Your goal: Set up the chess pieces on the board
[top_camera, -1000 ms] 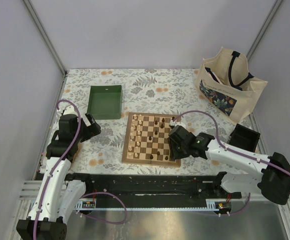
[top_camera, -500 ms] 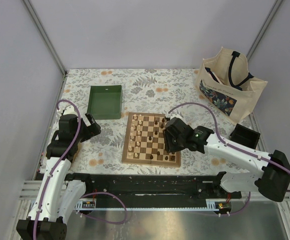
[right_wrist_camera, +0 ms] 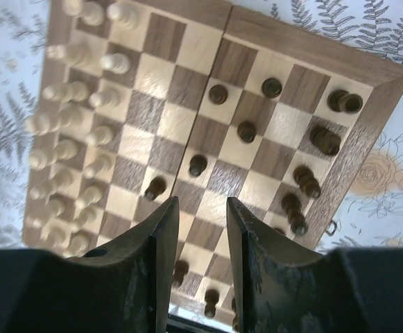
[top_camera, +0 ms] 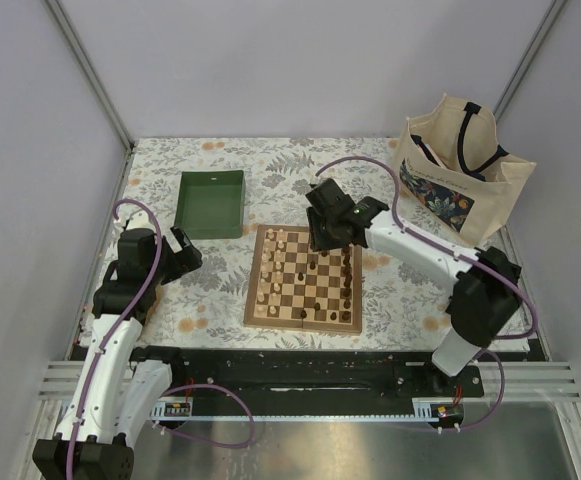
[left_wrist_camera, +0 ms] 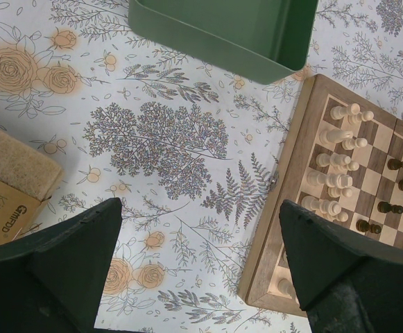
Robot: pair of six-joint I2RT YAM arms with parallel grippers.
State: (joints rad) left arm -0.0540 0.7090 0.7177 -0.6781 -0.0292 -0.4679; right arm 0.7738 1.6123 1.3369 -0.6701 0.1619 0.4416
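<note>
Clear ground: floral-print tablecloth (top_camera: 270,160) lay bare across the upper centre of the overhead view and down the left of the square wooden chessboard (top_camera: 253,290).
Table obstacles: green rectangular tray (top_camera: 210,205), upper left, near the board's corner but apart; cream canvas tote bag (top_camera: 460,165), upper right, standing tall.
Board obstacles: pale cream chessmen (right_wrist_camera: 69,91) packed two files deep, left of the right wrist view; dark brown chessmen (right_wrist_camera: 247,130) scattered right of centre, vacant squares between.
Overhead obstacle: white right arm (top_camera: 415,247) crossed the board's upper right corner.
</note>
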